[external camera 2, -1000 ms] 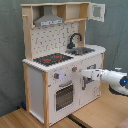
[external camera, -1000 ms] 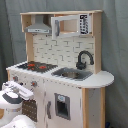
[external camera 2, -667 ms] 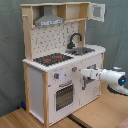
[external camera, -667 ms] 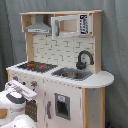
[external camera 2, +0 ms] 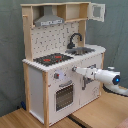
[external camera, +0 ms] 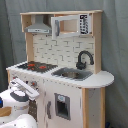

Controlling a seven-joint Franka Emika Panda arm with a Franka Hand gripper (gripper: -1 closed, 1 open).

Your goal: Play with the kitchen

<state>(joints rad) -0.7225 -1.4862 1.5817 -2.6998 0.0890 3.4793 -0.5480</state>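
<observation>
The claw [external camera 2: 75,69] sits at the tip of the white arm, pressed close against the front face of the kitchen [external camera 2: 60,30] just under the counter edge — whether it is spread or closed, and whether it has hold of anything, I cannot tell, since in the second exterior view its tip merges with the panel and in the first exterior view the arm's own white body [external camera: 20,92] covers it. Just beside the tip, toward the second exterior view's left, are small knobs [external camera 2: 56,76] on the panel, and below them the oven door [external camera 2: 63,96] with its dark window. Above lies the stovetop [external camera 2: 53,59] with its red rings, then the sink [external camera 2: 82,50] and the black faucet [external camera 2: 75,39]; behind rises the tile-patterned back [external camera 2: 50,39], topped by the grey hood [external camera 2: 49,21] and an upper cabinet whose small door [external camera 2: 98,11] stands open. The kitchen stands on a wooden floor or table [external camera 2: 100,112] before a dark curtain [external camera 2: 10,50]. The step in hand looks like a reach to the front controls or to the cupboard door [external camera 2: 91,75] beside the oven — which one is not clear. The next move probably calls for a fine, slow approach: settle on a knob or handle, close gently, and pull or turn along the hinge's arc without shoving the light toy backward.
</observation>
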